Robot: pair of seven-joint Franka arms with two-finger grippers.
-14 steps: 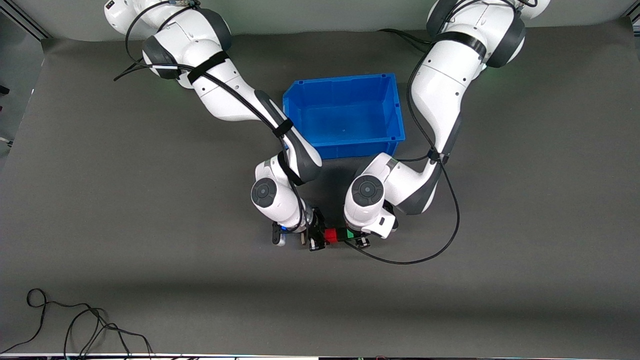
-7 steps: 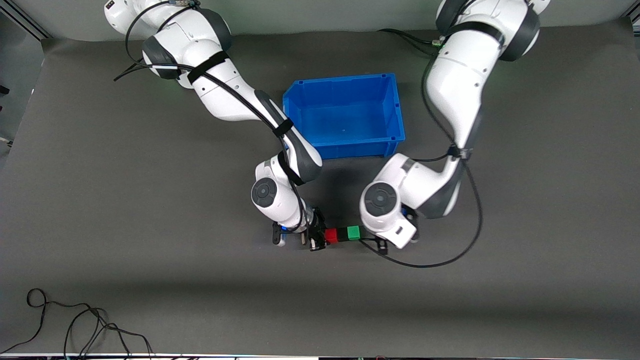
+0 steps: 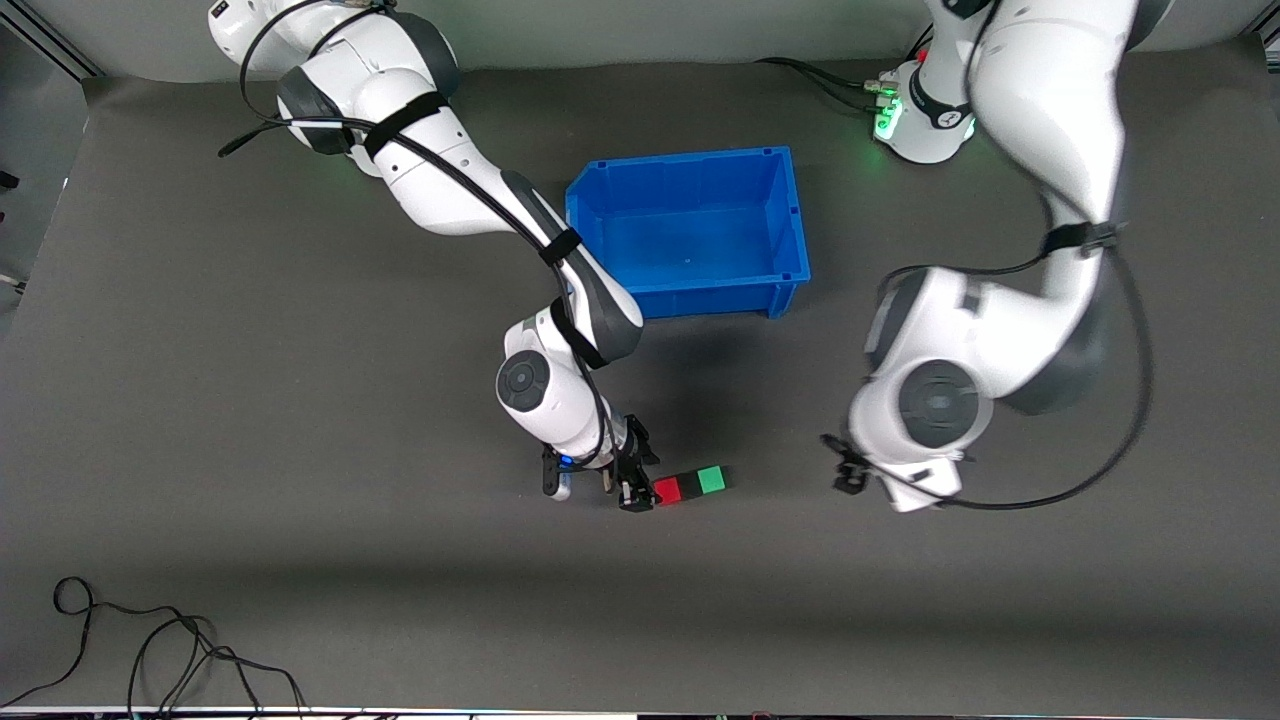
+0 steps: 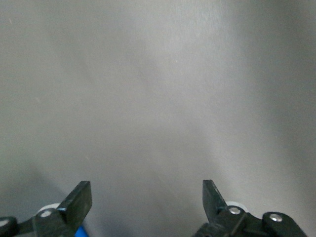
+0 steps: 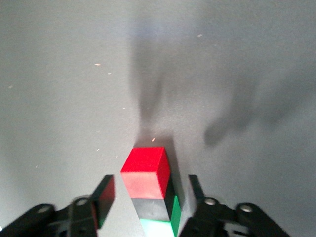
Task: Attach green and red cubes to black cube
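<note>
The red cube (image 3: 668, 490), black cube (image 5: 152, 209) and green cube (image 3: 711, 479) lie joined in a row on the surface (image 3: 300, 400), nearer the front camera than the blue bin (image 3: 690, 230). The right gripper (image 3: 636, 492) straddles the red end, its fingers parted and not touching. The left gripper (image 4: 146, 197) hangs wide open and empty over bare surface toward the left arm's end.

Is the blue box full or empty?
Empty. The front view looks straight down into the blue bin and shows only its bare blue floor; the red cube and green cube sit on the mat outside.

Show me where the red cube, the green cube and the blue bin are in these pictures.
red cube (image 3: 667, 490): front view, on its top face.
green cube (image 3: 711, 480): front view, on its top face.
blue bin (image 3: 700, 295): front view, on its outer wall that faces the camera.
</note>
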